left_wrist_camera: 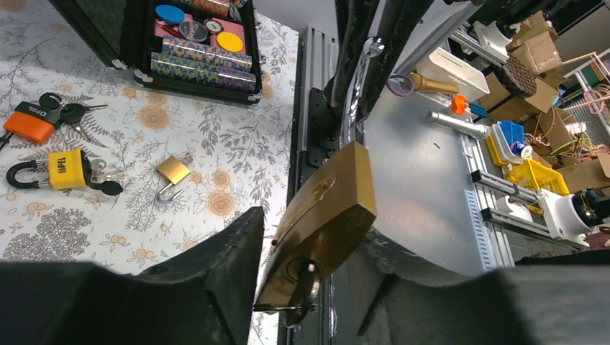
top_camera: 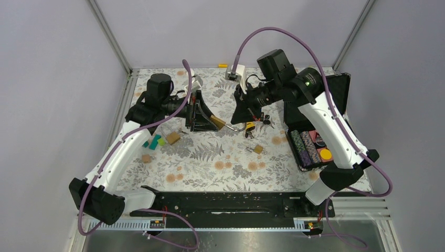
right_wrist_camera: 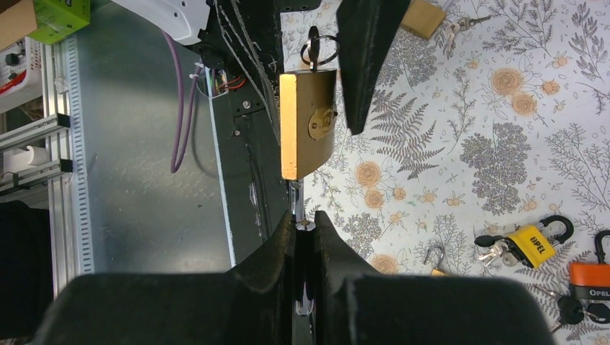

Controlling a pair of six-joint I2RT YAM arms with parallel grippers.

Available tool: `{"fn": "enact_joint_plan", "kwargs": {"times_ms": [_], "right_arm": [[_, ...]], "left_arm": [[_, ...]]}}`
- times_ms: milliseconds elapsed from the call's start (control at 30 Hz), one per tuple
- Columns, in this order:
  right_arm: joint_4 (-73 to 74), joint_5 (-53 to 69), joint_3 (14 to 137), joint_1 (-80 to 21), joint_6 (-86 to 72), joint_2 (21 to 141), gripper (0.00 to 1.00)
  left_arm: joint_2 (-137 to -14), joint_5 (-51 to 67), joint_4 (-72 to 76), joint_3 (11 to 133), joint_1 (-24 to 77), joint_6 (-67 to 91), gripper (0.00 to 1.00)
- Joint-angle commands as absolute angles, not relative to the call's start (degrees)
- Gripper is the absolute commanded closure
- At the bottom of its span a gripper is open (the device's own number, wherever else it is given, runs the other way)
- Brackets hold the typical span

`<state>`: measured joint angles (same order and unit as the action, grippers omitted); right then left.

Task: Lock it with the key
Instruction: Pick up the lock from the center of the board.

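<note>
Grey walls surround a table (top_camera: pixel 220 168) covered with a leaf-and-flower cloth. At the far left lie a few small blocks (top_camera: pixel 156 142), wooden and green. Next to them the left gripper (left_wrist_camera: pixel 311 233) reaches in, one finger on each side of the brass padlock (right_wrist_camera: pixel 308 122). The fingers sit very close to the lock's body, but whether they press on it cannot be told. The padlock is off the table, hanging between the two arms, with a key (right_wrist_camera: pixel 314 37) and its ring stuck in the keyhole. The right gripper (right_wrist_camera: pixel 303 230) is clamped tight on the lock's silver shackle (right_wrist_camera: pixel 296 198). Past it, on the cloth, lie a yellow padlock (right_wrist_camera: pixel 531 243), an orange padlock (right_wrist_camera: pixel 588 282) and a small brass padlock (top_camera: pixel 257 149). At the far right stands an open black case (top_camera: pixel 341 89) of poker chips (top_camera: pixel 309 147).
</note>
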<state>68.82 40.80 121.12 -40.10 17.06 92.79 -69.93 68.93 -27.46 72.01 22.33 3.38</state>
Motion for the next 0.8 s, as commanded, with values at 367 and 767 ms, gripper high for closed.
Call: {"fn": "enact_joint_plan", "kwargs": {"times_ms": [367, 767], "right_arm": [[67.2, 46.33, 128.19, -40.62, 13.31, 93.99, 1.0], [61.4, 40.71, 126.54, -40.65, 10.02, 91.76, 0.27]], "left_arm": [[-70.34, 74.06, -27.22, 75.68, 22.87, 1.32, 1.0], [-64.83, 57.0, -14.37, 72.35, 22.38, 8.13, 1.0]]}}
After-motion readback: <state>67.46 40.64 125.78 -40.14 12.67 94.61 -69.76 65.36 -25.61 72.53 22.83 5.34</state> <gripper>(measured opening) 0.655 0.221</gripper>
